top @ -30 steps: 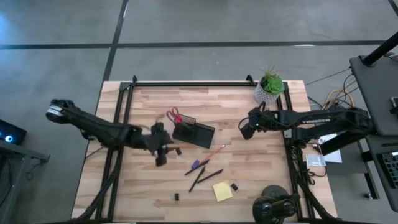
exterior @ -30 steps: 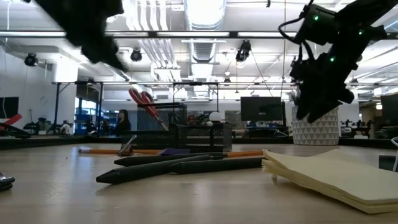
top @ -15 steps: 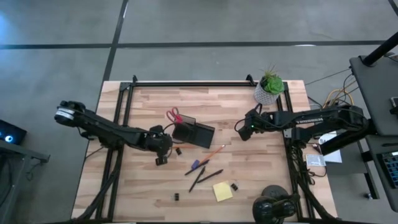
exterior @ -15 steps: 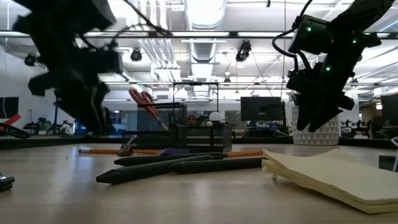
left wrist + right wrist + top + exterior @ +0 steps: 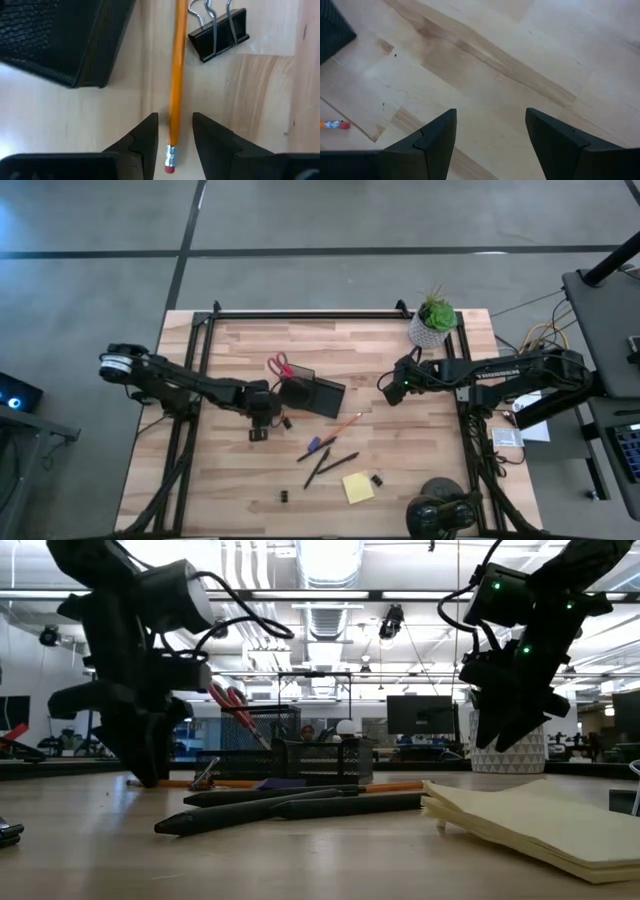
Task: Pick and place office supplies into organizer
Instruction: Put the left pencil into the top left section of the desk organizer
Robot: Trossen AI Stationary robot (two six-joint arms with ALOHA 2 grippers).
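The slim orange wooden pencil with red eraser lies flat between the left gripper's parted fingers, seemingly untouched; bare wood surrounds the right gripper's spread fingers.

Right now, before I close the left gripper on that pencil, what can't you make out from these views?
- Organizer compartments: too small in the high view, cut off in the left wrist view.
- Pencil tip: beyond the left wrist picture's edge.
- Left gripper fingers straddle the pencil; contact with it is unclear.
- Scissors blades: hidden inside the organizer.
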